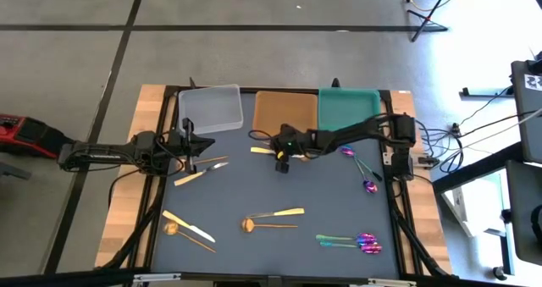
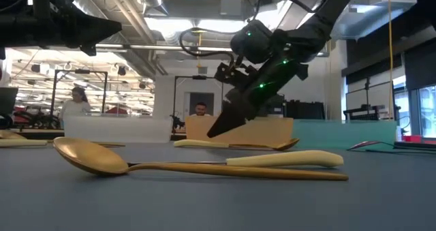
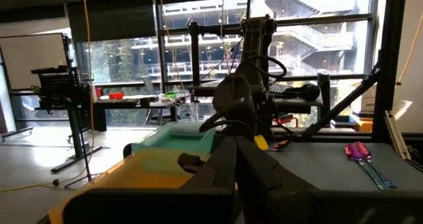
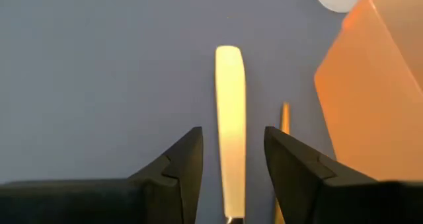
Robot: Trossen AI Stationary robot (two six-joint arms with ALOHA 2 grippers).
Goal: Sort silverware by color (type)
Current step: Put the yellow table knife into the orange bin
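Observation:
My right gripper (image 1: 280, 164) (image 4: 232, 135) is open, near the table's middle in front of the brown tray (image 1: 284, 109). It points down at a slant over a pale gold knife (image 4: 230, 98) (image 1: 262, 151) that lies flat on the mat. One finger stands on each side of the knife's handle, and I see no touch. A thin gold piece (image 4: 284, 118) lies beside the knife. In the low view the fingertips (image 2: 216, 130) hang just above the knife (image 2: 204, 144). My left gripper (image 1: 200, 156) (image 3: 234, 148) is shut and empty, hovering at the table's left above two gold pieces (image 1: 203, 170).
A clear tray (image 1: 210, 107), the brown tray and a teal tray (image 1: 349, 107) line the far edge. A gold knife and spoon (image 1: 273, 219) lie near the middle. Another gold pair (image 1: 188, 229) lies near left. Purple-teal pieces lie at right (image 1: 360, 170) and near right (image 1: 351, 241).

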